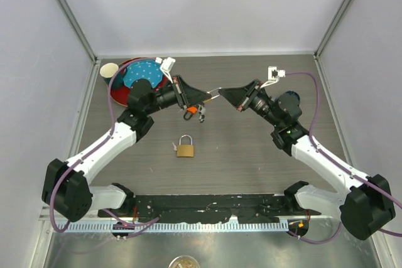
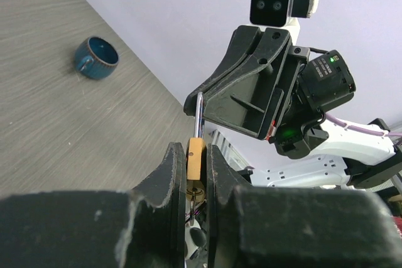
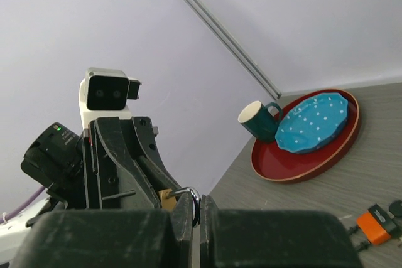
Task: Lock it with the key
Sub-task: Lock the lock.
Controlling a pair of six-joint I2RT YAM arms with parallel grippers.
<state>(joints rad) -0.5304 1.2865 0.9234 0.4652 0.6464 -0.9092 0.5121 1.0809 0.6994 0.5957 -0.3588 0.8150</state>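
Observation:
A small brass padlock [image 2: 195, 161] is pinched by its body in my left gripper [image 2: 195, 150], held above the table. Its steel shackle [image 2: 198, 114] points toward my right gripper [image 1: 226, 94], which is shut on the shackle's bend [image 3: 195, 201]; the brass body [image 3: 167, 199] shows just behind it. A key bunch with an orange tag [image 1: 188, 114] lies on the table below the held padlock; whether the key sits in the keyhole I cannot tell. A second brass padlock [image 1: 184, 149] lies on the table, shackle up.
At the back left stands a red tray [image 1: 119, 95] with a blue dotted plate [image 1: 141, 75] and a teal cup [image 3: 260, 120]. A blue cup [image 2: 95, 58] sits on the table beyond the right arm. Grey walls enclose the table.

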